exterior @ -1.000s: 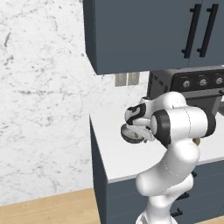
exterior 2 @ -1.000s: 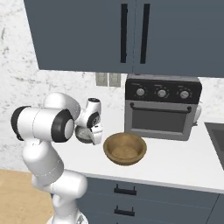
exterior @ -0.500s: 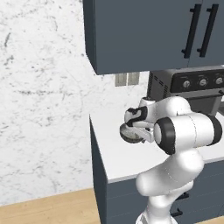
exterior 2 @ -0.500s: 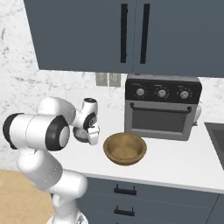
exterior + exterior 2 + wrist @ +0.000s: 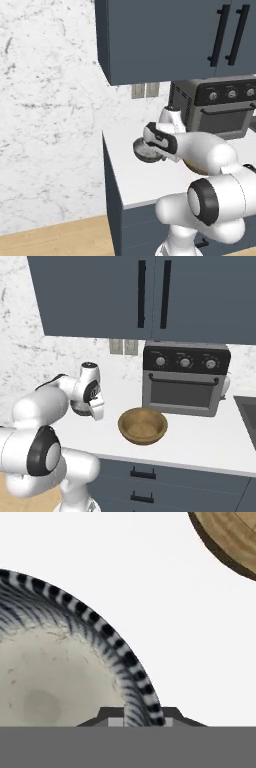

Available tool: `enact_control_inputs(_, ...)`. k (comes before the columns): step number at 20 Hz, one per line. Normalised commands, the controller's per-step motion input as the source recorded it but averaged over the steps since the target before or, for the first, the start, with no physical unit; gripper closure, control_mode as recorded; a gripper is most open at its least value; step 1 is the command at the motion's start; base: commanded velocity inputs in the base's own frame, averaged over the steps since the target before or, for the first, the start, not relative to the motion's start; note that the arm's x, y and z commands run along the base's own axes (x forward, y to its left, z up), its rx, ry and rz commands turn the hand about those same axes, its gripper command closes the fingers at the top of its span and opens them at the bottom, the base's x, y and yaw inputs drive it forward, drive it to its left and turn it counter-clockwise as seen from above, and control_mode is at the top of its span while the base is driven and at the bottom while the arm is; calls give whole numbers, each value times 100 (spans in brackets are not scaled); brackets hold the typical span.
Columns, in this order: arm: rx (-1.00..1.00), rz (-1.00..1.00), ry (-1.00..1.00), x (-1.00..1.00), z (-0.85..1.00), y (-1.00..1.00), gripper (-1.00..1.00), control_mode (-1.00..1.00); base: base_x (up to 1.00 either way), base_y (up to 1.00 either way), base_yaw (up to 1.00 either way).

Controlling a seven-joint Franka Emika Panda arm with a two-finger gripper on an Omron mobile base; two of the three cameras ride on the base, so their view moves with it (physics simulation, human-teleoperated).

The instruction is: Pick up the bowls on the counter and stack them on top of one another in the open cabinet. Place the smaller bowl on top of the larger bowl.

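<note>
The smaller bowl [image 5: 144, 152] [image 5: 79, 407], dark grey outside and pale speckled inside [image 5: 50, 677], is held just above the left part of the white counter [image 5: 200, 441]. My gripper [image 5: 151, 146] [image 5: 97, 407] [image 5: 140, 720] reaches down onto its right rim and is shut on that striped rim, one finger inside and one outside. The larger bowl [image 5: 143, 426] [image 5: 230, 537], brown and wooden-looking, rests on the counter just to the right, apart from the small bowl. The slate-blue cabinet [image 5: 150, 296] [image 5: 165, 40] hangs above, and the doors in view are closed.
A black toaster oven [image 5: 185, 378] stands at the back of the counter behind the brown bowl. A sink edge [image 5: 248, 412] shows at the far right. A wall outlet [image 5: 123, 346] sits under the cabinet. The counter's left end [image 5: 107, 155] drops off to wooden floor.
The jaws have closed onto the small bowl's rim. The arm's elbow has swung lower and nearer the cameras. The small bowl has been lifted and moved; the brown bowl stays in place.
</note>
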Motion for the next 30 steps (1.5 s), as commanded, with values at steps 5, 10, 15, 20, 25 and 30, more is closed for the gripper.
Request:
enact_control_inputs(5, -6, 12, 6, -63, 51, -46, 100, -100, 0, 0, 0)
enact_control_inputs(10, -1, 13, -2, -40, 15, -92, 100, -100, 0, 0, 0)
enact_control_inputs(15, 2, 5, -1, -10, 20, -98, 100, -100, 0, 0, 0)
enact_control_inputs(20, 2, 1, 3, 1, 17, -84, 100, -100, 0, 0, 0)
enact_control_inputs(25, 0, 0, 12, 6, 15, -73, 100, -100, 0, 0, 0)
enact_control_inputs(30, 0, 0, 6, 24, 0, -60, 100, -100, 0, 0, 0)
